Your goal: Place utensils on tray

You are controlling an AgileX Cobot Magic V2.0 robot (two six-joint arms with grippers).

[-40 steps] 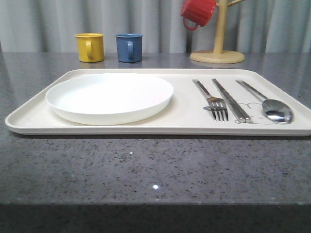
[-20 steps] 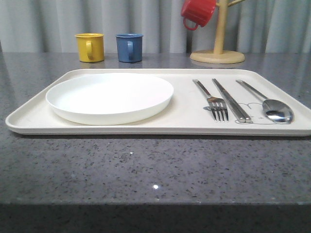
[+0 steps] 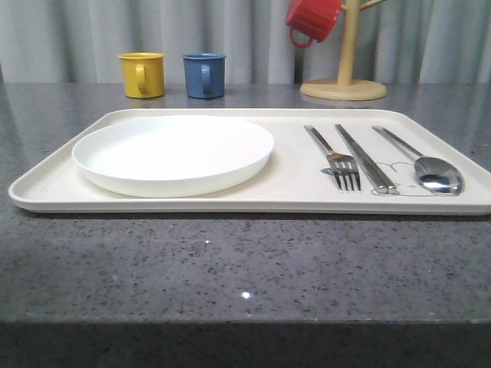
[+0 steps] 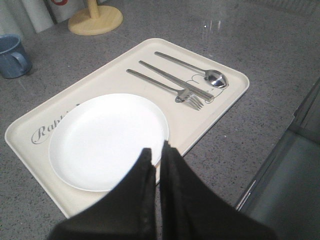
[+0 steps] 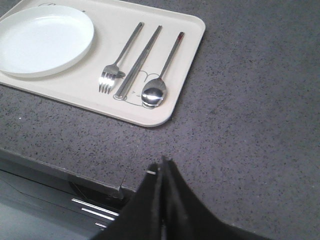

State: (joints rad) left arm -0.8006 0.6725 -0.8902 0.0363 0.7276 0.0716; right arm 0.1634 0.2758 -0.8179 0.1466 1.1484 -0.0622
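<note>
Plate (image 3: 173, 153), fork (image 3: 334, 156), chopsticks (image 3: 365, 157) and spoon (image 3: 420, 162) all sit on the tray (image 3: 291, 195). Left end effector (image 4: 159, 159) and right end effector (image 5: 163, 172) are both closed, holding nothing, up over the counter (image 3: 230, 264).

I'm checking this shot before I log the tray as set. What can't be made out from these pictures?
- Rabbit drawing on the tray: mostly covered by the chopsticks and spoon in the front view.
- "Rabbit" script: its end is hidden under the plate in the left wrist view.
- Red mug and wooden stand: cut off by the front view's top edge.
</note>
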